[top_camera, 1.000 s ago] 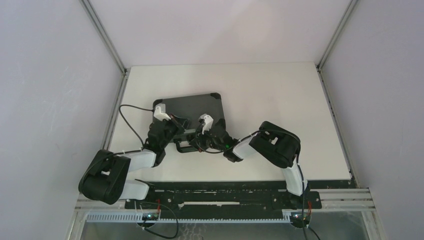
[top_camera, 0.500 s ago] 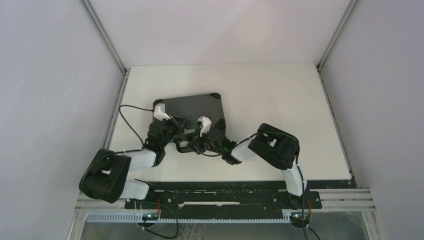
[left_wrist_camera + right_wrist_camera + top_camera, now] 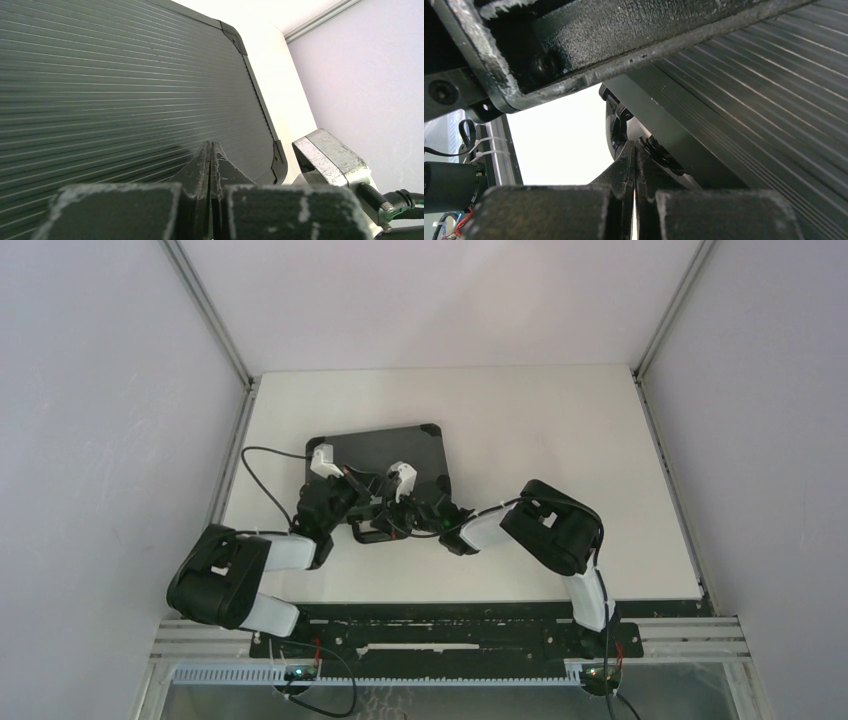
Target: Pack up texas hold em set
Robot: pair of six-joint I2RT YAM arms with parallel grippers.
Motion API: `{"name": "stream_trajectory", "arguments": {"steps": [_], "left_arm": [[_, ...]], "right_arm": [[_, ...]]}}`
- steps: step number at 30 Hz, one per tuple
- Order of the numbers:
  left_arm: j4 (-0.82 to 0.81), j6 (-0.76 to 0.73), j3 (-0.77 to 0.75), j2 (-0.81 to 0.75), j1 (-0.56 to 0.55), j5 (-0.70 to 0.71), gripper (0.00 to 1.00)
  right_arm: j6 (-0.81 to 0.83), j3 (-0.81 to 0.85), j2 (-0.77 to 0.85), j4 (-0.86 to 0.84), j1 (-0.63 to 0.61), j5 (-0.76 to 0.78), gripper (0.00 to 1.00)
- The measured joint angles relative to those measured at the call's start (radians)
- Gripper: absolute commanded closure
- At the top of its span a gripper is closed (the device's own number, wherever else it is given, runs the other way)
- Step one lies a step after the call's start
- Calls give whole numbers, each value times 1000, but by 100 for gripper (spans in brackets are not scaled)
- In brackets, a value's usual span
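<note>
The black hard briefcase [image 3: 385, 448] lies shut on the table, its ribbed lid [image 3: 115, 85] up. Its handle [image 3: 368, 532] sticks out at the near edge. The chips, card decks and buttons are out of view. My left gripper [image 3: 358, 490] is shut and empty, its tips [image 3: 210, 146] low over the lid near the middle of its front edge. My right gripper [image 3: 388, 502] is shut and empty, close beside the left one at the case's near edge. Its tips [image 3: 634, 147] sit by a black fitting [image 3: 619, 122] on the case's side, and the ribbed lid [image 3: 774, 95] fills that view's right.
A black textured bar [image 3: 589, 45] crosses the top of the right wrist view, just above the fingers. The right arm's silver camera block [image 3: 330, 160] sits close to the left gripper. White tabletop [image 3: 560, 440] lies right of and behind the case.
My right gripper has barely moved. The left arm has edged slightly to the right. The case has not moved.
</note>
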State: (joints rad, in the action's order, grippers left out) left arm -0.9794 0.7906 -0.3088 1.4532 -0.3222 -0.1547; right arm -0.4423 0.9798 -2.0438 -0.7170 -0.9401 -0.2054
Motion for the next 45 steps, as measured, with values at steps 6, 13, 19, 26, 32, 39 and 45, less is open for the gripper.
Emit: {"name": "stream_trajectory", "arguments": {"steps": [6, 13, 19, 26, 32, 39, 45], "left_arm": [[-11, 6, 0, 6, 0, -4, 100], [6, 15, 2, -16, 0, 14, 100], [18, 20, 2, -23, 0, 26, 100], [19, 22, 2, -16, 0, 29, 100], [4, 22, 1, -2, 0, 28, 100], [-11, 22, 0, 9, 2, 29, 100], [-41, 24, 0, 27, 2, 15, 100]], "right_arm": [[4, -4, 1, -5, -14, 36, 100], [-14, -87, -1, -98, -53, 120, 100], [-21, -116, -2, -153, -84, 186, 100], [-20, -117, -2, -157, -77, 183, 100], [19, -11, 3, -10, -23, 99, 100], [55, 68, 19, 40, 3, 37, 100], [93, 53, 35, 50, -6, 76, 100]]}}
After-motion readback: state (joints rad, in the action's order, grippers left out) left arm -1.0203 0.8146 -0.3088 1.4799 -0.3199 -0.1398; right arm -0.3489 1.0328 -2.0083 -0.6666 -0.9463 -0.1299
